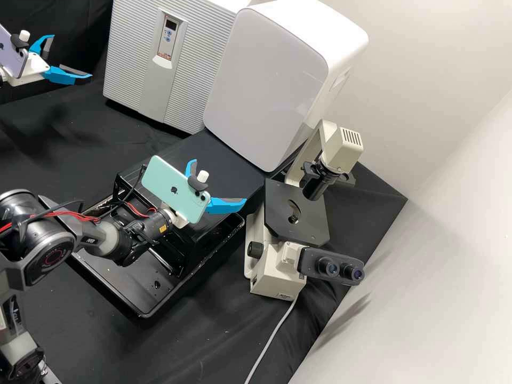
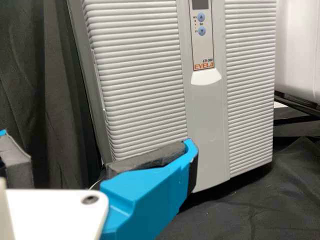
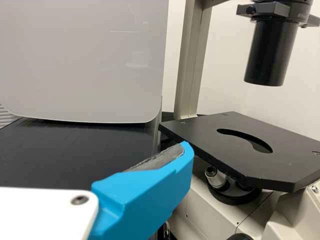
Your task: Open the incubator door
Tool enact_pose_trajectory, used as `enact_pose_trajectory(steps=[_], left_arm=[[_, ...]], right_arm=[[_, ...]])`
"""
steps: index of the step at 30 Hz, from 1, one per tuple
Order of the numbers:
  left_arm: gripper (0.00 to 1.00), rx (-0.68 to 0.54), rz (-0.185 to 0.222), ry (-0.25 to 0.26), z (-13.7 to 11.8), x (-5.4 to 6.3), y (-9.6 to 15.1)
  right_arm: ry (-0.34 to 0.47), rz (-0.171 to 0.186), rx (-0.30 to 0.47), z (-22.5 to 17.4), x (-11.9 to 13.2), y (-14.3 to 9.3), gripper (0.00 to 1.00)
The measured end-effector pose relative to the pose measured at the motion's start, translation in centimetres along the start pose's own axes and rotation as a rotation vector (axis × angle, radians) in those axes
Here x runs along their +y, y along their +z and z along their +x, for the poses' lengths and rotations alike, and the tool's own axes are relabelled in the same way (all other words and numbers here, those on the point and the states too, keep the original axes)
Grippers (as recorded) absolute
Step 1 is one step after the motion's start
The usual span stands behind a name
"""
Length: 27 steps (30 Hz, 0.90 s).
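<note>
The bench is draped in black cloth (image 1: 208,346), across which a grey cable (image 1: 272,338) is run from a cream microscope (image 1: 277,266). Beside the microscope, a black tray (image 1: 197,269) is set down, with a black frame (image 1: 178,248) stood in it. Farther back, a dark, flat-topped stand (image 1: 213,154) is placed, and a large white rounded cabinet (image 1: 266,80) is rested on it. Next to that cabinet, the incubator (image 1: 202,64) is stood upright on the cloth, its ridged front closed and its small control panel (image 1: 170,37) set high in the middle. The scene is bounded by a pale wall (image 1: 426,64) and, beyond the left gripper (image 1: 71,57), by a black curtain (image 1: 58,16). The right gripper (image 1: 220,181) is held nearer, over the stand and near the microscope's stage (image 1: 296,213); its blue fingers are spread wide and nothing is gripped. A pale green phone (image 1: 173,186) is mounted on its body. Whether the stage is touched cannot be told. The left gripper is held farther off, in front of the incubator and apart from it, also spread wide and empty, with a lilac phone (image 1: 12,50) mounted on it. In the left wrist view, the incubator's front is faced from close by.
</note>
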Motion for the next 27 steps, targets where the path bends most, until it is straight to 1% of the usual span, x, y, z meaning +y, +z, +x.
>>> enact_pose_trajectory(steps=[12, 15, 17, 21, 24, 27], left_arm=[[1.00, -0.006, 0.004, 0.001, 0.0, 0.0, 0.1], [1.00, -0.021, 0.002, -0.002, 0.3, -0.2, 0.1], [1.00, -0.040, 0.008, -0.012, 0.8, -0.5, -0.1], [1.00, -0.137, 0.028, -0.038, 2.6, -1.0, -0.3], [1.00, -0.173, 0.019, -0.056, 3.8, -1.5, -0.6], [1.00, -0.182, 0.003, -0.052, 5.3, -1.6, -1.2]], right_arm=[[0.000, 0.000, 0.000, 0.0, 0.0, 0.0, 1.00], [0.000, 0.000, 0.000, 0.0, 0.0, 0.0, 1.00], [0.000, 0.000, 0.000, 0.0, 0.0, 0.0, 1.00], [0.000, 0.000, 0.000, 0.0, 0.0, 0.0, 1.00], [0.000, 0.000, 0.000, 0.0, 0.0, 0.0, 1.00], [0.000, 0.000, 0.000, 0.0, 0.0, 0.0, 1.00]])
